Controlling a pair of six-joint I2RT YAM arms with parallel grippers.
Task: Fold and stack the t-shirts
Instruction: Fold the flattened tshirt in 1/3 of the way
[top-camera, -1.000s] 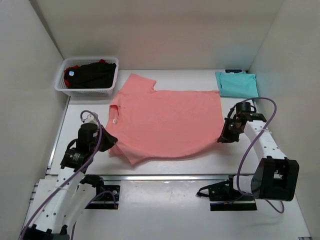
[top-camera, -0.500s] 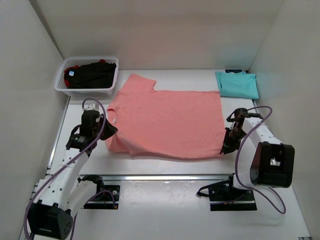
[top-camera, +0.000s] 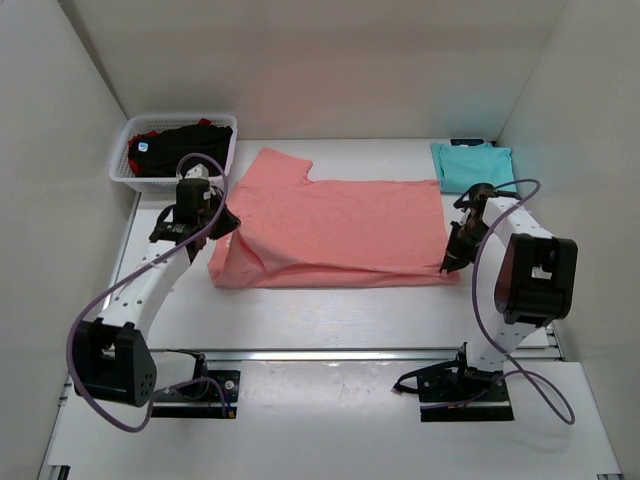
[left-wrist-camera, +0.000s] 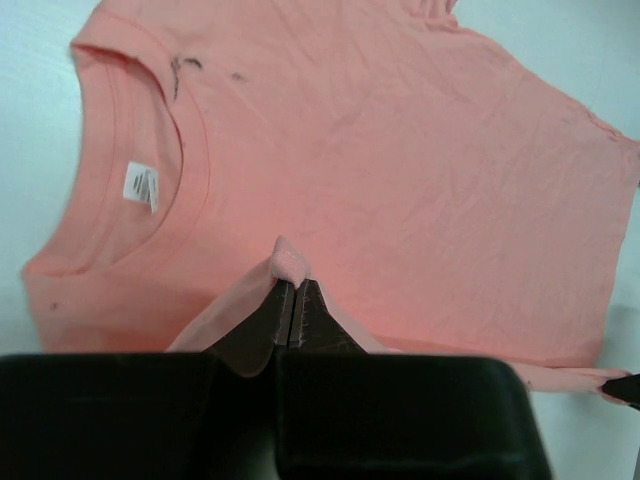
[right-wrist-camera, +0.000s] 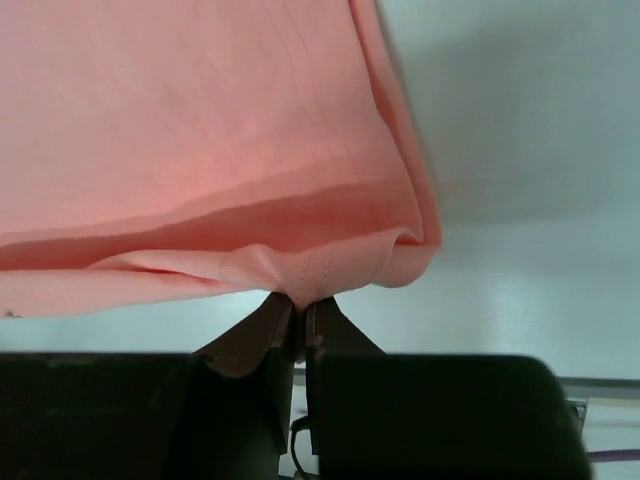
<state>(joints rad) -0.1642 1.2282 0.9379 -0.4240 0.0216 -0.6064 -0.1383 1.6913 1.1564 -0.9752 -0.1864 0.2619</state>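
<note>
A large salmon-pink t-shirt (top-camera: 335, 225) lies spread on the table, its near half folded up over the rest. My left gripper (top-camera: 222, 218) is shut on a pinch of its cloth (left-wrist-camera: 288, 263) at the collar end. My right gripper (top-camera: 449, 262) is shut on the hem (right-wrist-camera: 310, 285) at the shirt's right corner. A folded teal t-shirt (top-camera: 475, 167) lies at the back right. Black (top-camera: 185, 147) and red (top-camera: 146, 135) shirts sit in the basket.
A white mesh basket (top-camera: 170, 180) stands at the back left, right behind my left arm. White walls close in on both sides. A metal rail (top-camera: 340, 353) runs along the table's near edge.
Both grippers have carried the shirt's near edge away from the arm bases and over the shirt, so the pink cloth now lies doubled and narrower. Both stayed shut on it.
</note>
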